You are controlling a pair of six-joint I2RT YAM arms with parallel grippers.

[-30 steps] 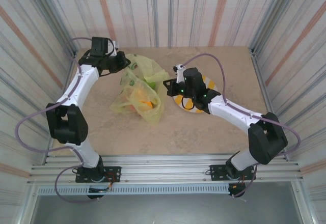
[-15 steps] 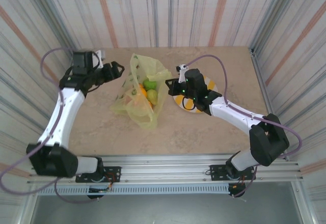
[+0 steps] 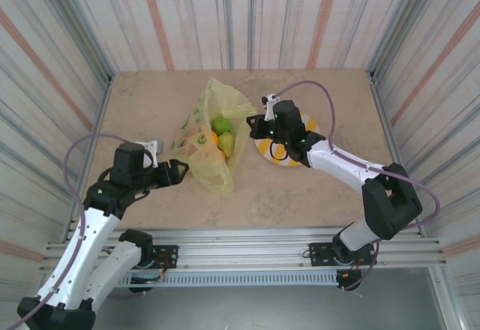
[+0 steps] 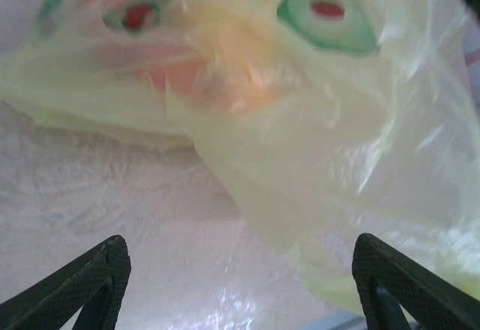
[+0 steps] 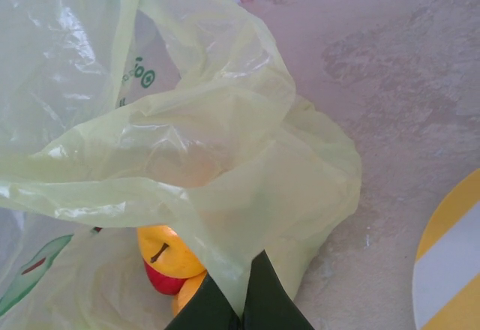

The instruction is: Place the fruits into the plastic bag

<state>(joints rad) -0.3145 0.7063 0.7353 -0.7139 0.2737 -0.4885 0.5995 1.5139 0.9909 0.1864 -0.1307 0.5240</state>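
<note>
Since half a second ago the left arm has swung away from the far-left side of the tabletop and drawn back toward its base, so the left gripper now sits at the near-left edge of the bag. On the beige marbled tabletop lies the thin, crinkly, translucent yellow-green plastic bag, printed with green avocado halves with red stones. A small green printed mark sits on one fold, but any lettering there is too small to read. Just right of the bag lies the round yellow-and-white striped plate — partly under the right arm. Inside the bag rest the small glossy toy fruits: green and orange seen from above, a yellow-and-red one in the right wrist view. The left gripper's fingers stand wide apart and hold nothing, with the bag just ahead of them. The right gripper is pinched closed on the bag's rim — its fingertips meet over the plastic.
</note>
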